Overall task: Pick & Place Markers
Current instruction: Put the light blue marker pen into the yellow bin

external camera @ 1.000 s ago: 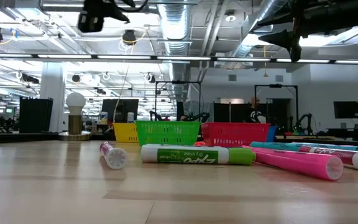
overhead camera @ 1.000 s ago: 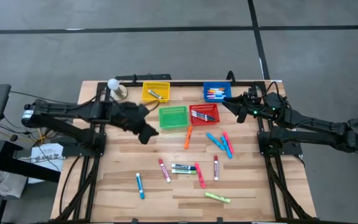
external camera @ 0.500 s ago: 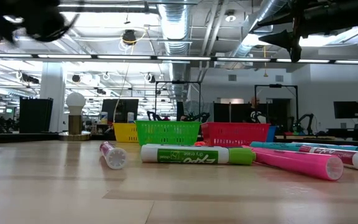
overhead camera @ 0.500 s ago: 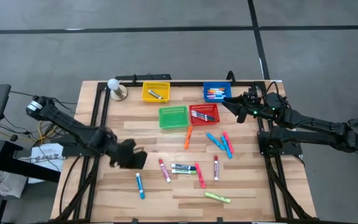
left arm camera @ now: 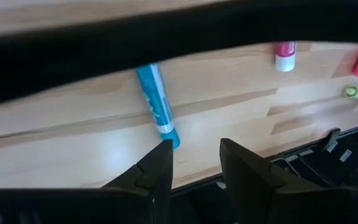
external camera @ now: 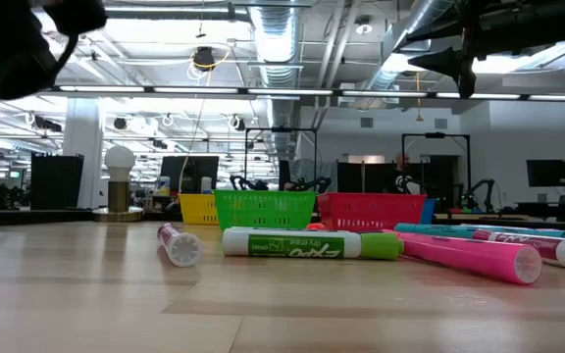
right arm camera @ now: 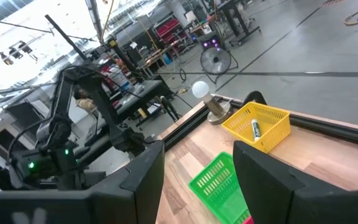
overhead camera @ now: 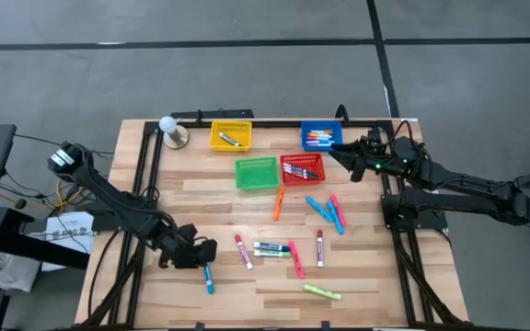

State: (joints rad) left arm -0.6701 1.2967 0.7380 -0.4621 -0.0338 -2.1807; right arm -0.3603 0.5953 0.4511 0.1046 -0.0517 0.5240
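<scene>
Several markers lie loose on the wooden table: a blue one (overhead camera: 207, 274) near the front left, a pink one (overhead camera: 243, 251), a green-and-white one (overhead camera: 270, 248), an orange one (overhead camera: 278, 204) and a yellow-green one (overhead camera: 321, 292). My left gripper (overhead camera: 204, 251) hangs open just above the blue marker (left arm camera: 157, 106), tilted downward, with nothing between its fingers; one fingertip (left arm camera: 164, 149) stands beside the marker's near end. My right gripper (overhead camera: 334, 153) waits open and level, high beside the red basket (overhead camera: 301, 168).
Four mesh baskets stand at the back: yellow (overhead camera: 230, 136) and blue (overhead camera: 321, 137) holding markers, green (overhead camera: 257, 173), and the red one. A round white bulb on a base (overhead camera: 168, 128) sits at the far left corner. Black frame rails edge the table.
My left gripper has swung from beside the green basket toward the table's near left, dropped low and rolled about its own axis; it now hangs over the blue marker. Its finger gap looks unchanged. The markers lie where they were.
</scene>
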